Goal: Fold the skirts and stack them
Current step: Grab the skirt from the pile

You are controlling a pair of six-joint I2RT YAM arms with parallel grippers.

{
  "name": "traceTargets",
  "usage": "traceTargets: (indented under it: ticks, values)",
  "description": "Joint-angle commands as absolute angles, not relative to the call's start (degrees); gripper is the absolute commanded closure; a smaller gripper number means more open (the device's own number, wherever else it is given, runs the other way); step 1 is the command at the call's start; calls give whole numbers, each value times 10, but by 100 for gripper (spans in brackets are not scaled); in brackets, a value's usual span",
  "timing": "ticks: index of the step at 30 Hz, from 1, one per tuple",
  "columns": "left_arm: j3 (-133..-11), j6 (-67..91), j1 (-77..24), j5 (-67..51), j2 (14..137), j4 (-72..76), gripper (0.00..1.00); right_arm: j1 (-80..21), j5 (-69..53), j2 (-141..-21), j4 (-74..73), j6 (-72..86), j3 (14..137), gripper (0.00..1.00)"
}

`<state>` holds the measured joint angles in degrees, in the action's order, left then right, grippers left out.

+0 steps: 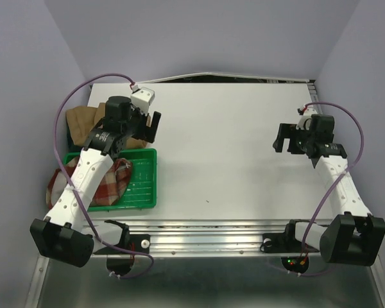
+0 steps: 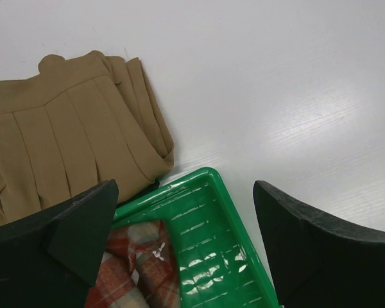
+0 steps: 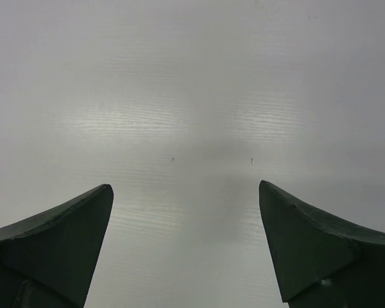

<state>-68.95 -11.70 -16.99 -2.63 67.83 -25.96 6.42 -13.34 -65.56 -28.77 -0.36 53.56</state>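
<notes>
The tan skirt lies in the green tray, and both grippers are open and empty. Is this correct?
No. The left wrist view shows the tan skirt on the table, outside the green tray; the plaid skirt is what lies in the tray. The left gripper and right gripper are open and empty, as you said.

Your left hand point(image 1: 151, 127) hangs, jaws spread, over far right corner of green tray point(image 1: 151, 183). Tray rim and tan skirt point(image 2: 64, 135) just beyond it block low passes leftward. Plaid skirt point(image 1: 108, 186) fills tray's left part. Right of tray, table point(image 1: 231, 141) gives free room across to your right hand point(image 1: 283, 140), jaws spread above bare surface.
</notes>
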Motion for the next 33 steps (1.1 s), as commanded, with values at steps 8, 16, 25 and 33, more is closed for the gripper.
traceTargets:
  ticks: [8, 16, 25, 33]
  values:
    - [-772, -239, -41, -151, 661, -425, 2, 68, -190, -691, -317, -36, 552, 0]
    - [-738, -328, 68, -119, 651, -538, 4, 68, -213, -693, -327, -37, 541, 0]
    - [-597, -369, 84, -73, 658, -475, 4, 68, -232, -699, -327, -35, 539, 0]
    - [-555, -381, 81, -106, 710, -386, 5, 68, -234, -706, -330, -34, 541, 0]
